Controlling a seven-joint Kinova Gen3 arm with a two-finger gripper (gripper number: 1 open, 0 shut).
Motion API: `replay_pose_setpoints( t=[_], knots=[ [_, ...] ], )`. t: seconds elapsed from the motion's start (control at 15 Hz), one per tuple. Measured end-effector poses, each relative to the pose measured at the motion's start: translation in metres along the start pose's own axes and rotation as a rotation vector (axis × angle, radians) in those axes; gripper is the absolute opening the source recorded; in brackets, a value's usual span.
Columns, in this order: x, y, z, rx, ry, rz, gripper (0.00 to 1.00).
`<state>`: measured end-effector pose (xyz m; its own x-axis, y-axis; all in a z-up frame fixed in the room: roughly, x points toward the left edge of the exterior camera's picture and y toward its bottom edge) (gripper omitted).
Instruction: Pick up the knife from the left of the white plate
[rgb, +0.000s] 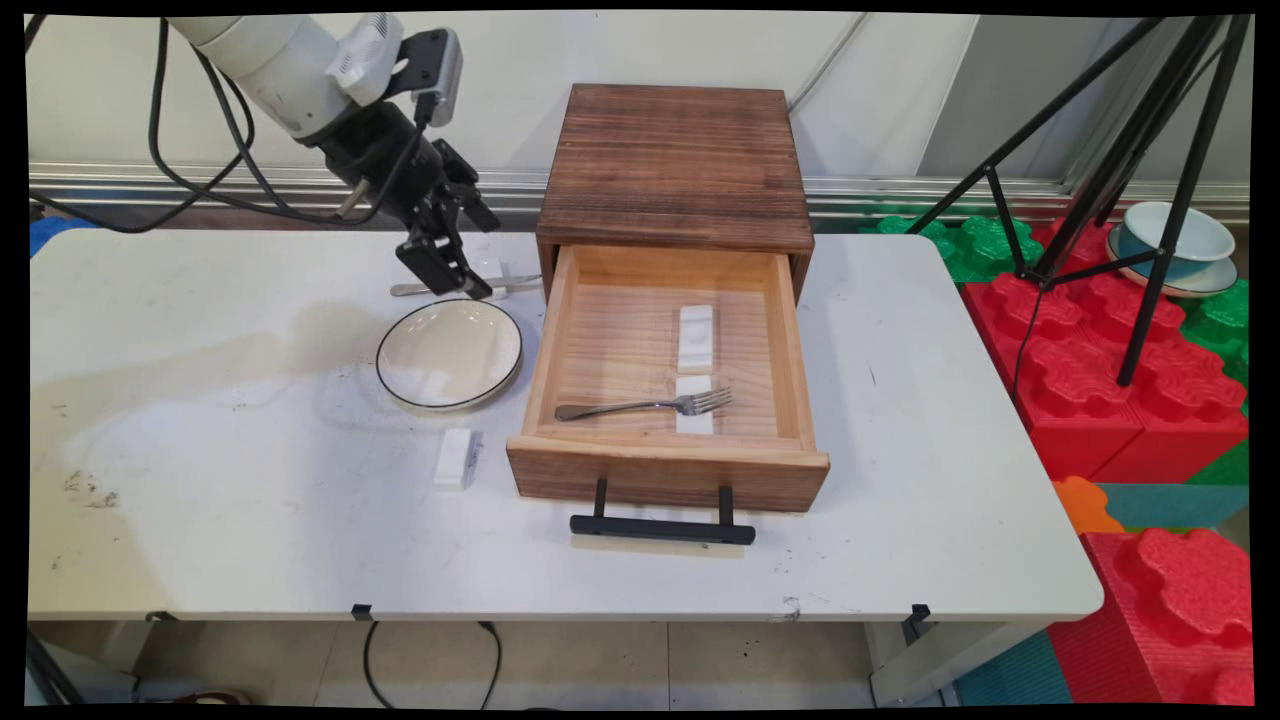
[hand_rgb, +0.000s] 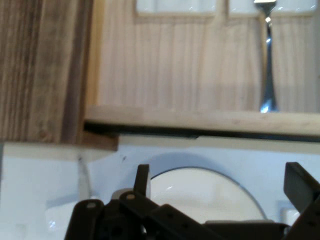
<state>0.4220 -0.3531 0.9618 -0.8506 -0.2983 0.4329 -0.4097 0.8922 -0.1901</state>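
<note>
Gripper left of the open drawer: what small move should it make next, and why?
Probably a short, slow descent. The gripper hangs open and empty above the far rim of the plate, where a metal utensil lies on the table. That is the nearest thing to grasp. The drawer wall is close beside it, so I would keep clear of it.

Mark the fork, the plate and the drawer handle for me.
fork (rgb: 645, 405): main view, mid-shaft, lying in the open drawer.
plate (rgb: 449, 353): main view, centre of its white inside, left of the drawer.
drawer handle (rgb: 662, 529): main view, middle of the black bar.
</note>
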Motion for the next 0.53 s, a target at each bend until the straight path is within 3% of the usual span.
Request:
replay_pose_setpoints(
  t=[0.53],
  knots=[
    [-0.031, -0.038, 0.004, 0.063, -0.076, -0.016, 1.00]
  ],
)
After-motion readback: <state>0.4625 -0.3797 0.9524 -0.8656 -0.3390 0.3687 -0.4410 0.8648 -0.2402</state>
